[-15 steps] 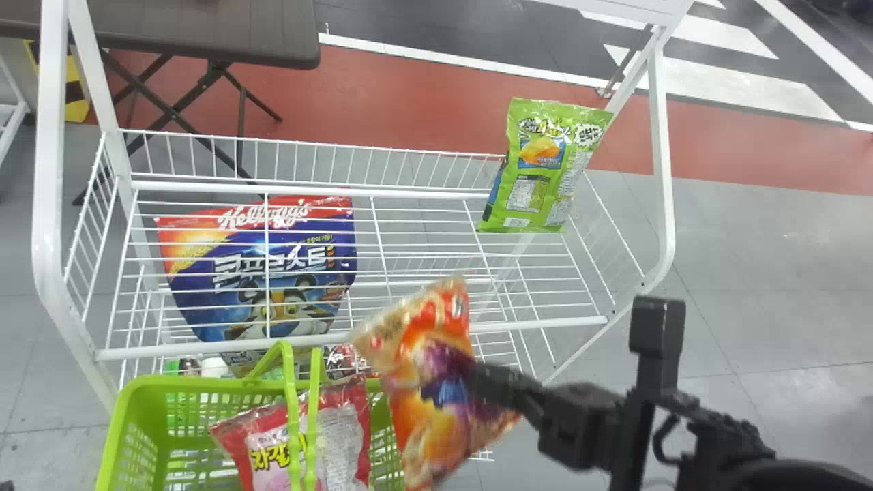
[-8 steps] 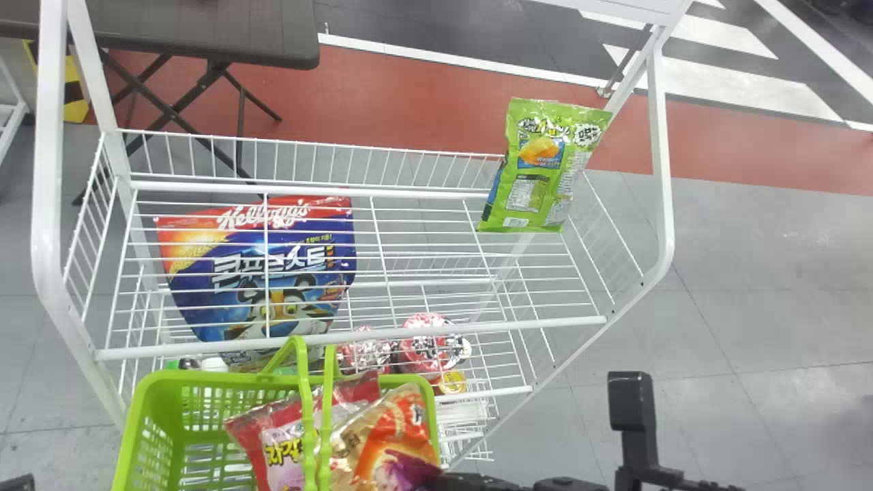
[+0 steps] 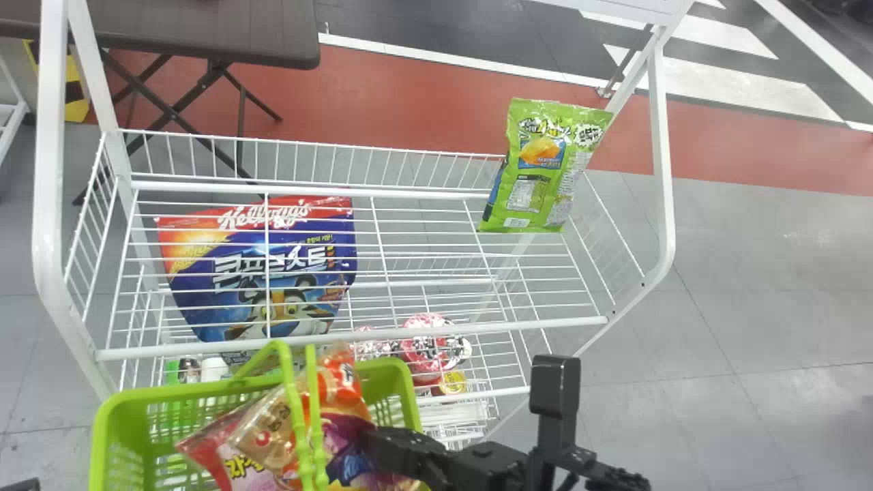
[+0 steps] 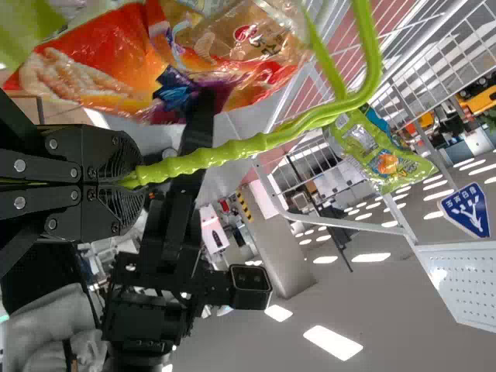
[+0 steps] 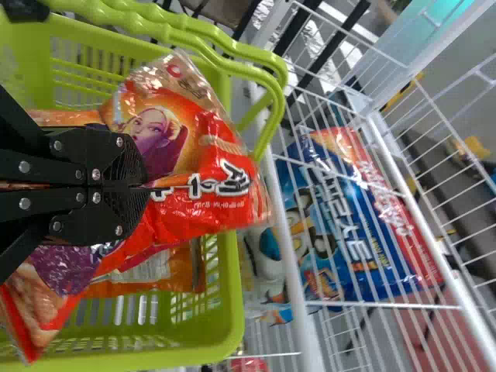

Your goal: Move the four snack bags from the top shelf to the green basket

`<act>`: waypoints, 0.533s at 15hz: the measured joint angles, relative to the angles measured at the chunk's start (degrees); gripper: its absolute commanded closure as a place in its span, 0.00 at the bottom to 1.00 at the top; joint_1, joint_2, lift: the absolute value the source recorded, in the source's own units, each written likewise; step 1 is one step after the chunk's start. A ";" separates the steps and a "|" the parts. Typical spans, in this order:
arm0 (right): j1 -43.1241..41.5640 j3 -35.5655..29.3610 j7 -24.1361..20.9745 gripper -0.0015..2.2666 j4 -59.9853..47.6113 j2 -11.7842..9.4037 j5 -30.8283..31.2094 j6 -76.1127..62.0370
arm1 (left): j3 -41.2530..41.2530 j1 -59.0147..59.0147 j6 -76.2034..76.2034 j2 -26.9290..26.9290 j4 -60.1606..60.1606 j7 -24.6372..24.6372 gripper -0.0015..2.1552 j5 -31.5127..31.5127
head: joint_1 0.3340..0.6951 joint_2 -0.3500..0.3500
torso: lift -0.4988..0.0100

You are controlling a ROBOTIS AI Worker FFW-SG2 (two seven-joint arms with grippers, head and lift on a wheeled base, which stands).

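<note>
Well, look first at the orange bag, glossy and crinkled, pale gold at one end. Held over the green basket, film pinched between the closed fingers of the right gripper. Closed too, the left gripper, tight on the basket's smooth, ribbed plastic handle. Inside the slotted walls, see a pink bag, partly overlapped by the orange one, and part of an orange-brown package. At the far right of the white wire top shelf, note a shiny green bag; at left, beneath the wires, a broad blue pouch.
</note>
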 measured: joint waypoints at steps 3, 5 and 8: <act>1.00 4.31 1.41 0.89 1.13 -0.95 -0.29 -1.86 | -0.16 -0.08 -0.04 -0.09 0.00 0.24 0.66 -0.32 | 1.00 0.10 | 0.98; 1.76 6.68 2.34 0.89 0.92 -2.03 -0.53 0.15 | -0.17 -0.25 -0.05 -0.08 0.13 0.26 0.66 -0.35 | 1.00 0.17 | 0.98; 2.11 7.78 2.64 0.89 0.94 -3.23 -0.37 3.53 | -0.09 -0.61 -0.14 0.11 0.44 0.18 0.66 -0.23 | 1.00 0.20 | 0.98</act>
